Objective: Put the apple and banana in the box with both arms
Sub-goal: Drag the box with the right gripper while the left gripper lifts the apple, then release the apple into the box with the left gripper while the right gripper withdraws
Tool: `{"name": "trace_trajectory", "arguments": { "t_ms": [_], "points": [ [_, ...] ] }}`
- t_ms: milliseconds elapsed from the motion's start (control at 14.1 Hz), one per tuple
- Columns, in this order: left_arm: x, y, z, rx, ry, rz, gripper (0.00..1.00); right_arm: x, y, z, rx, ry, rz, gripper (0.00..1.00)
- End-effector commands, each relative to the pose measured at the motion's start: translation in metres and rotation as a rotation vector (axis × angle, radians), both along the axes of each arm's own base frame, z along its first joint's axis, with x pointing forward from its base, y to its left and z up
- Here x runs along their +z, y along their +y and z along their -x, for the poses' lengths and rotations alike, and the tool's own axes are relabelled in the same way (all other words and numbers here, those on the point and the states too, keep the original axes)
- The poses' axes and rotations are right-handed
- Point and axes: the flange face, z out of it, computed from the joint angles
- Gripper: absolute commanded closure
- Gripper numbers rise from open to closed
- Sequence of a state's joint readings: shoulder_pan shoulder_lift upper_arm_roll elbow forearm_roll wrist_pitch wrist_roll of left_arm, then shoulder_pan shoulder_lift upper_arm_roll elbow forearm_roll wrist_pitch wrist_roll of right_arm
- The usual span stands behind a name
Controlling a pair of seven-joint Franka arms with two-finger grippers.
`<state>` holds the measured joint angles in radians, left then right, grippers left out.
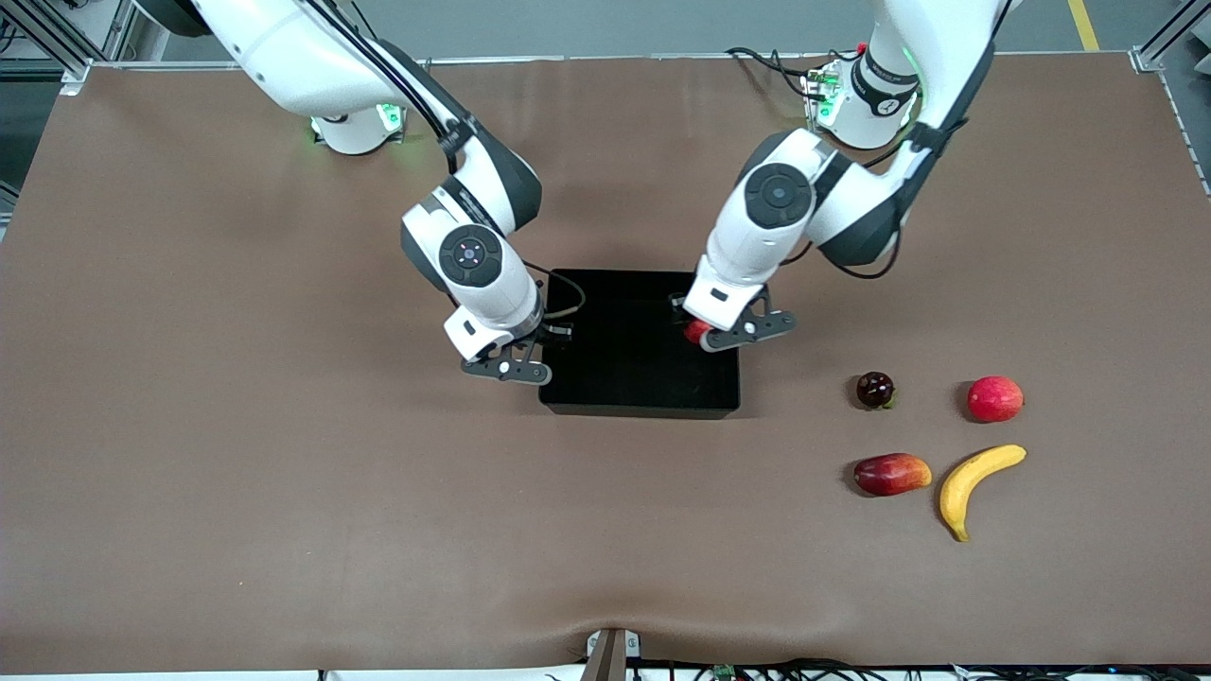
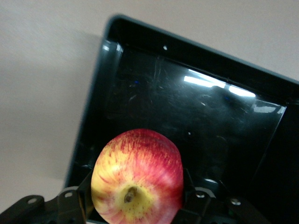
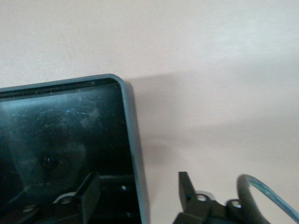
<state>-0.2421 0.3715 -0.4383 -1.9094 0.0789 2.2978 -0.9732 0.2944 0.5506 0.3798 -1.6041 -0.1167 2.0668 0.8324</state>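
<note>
Box at table centre, nothing in it yet. Left gripper over box's edge, pinching apple; step in hand: apple drop. Next: spread fingers, clear wall. Right gripper straddling box's other wall, fingers spread, holding nothing. Banana near left arm's end, beside mango, pink fruit, dark fruit; none obstructing.

Brown table, grey floor
</note>
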Motion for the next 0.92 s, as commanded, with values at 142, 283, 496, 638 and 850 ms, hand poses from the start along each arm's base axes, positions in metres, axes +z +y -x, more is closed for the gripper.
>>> {"name": "trace_trajectory", "arguments": {
  "t_ms": [142,283,496,638,850],
  "points": [
    [-0.046,-0.019,0.012,-0.024,-0.011,-0.054,1.00,0.094,-0.035,-0.014,0.061,0.107,0.069,0.00],
    [-0.068,-0.021,0.014,-0.024,-0.002,-0.077,1.00,0.135,-0.055,-0.009,0.062,0.089,0.093,0.00],
    [-0.097,-0.029,0.022,-0.030,0.020,-0.063,1.00,0.186,-0.106,-0.012,-0.012,0.068,0.120,0.00],
    [-0.105,-0.029,0.023,-0.027,0.029,-0.071,1.00,0.225,-0.133,-0.007,-0.055,0.058,0.156,0.00],
    [-0.114,-0.028,0.025,-0.023,0.045,-0.077,0.70,0.259,-0.204,-0.017,-0.161,0.082,0.191,0.00]
  ]
}}
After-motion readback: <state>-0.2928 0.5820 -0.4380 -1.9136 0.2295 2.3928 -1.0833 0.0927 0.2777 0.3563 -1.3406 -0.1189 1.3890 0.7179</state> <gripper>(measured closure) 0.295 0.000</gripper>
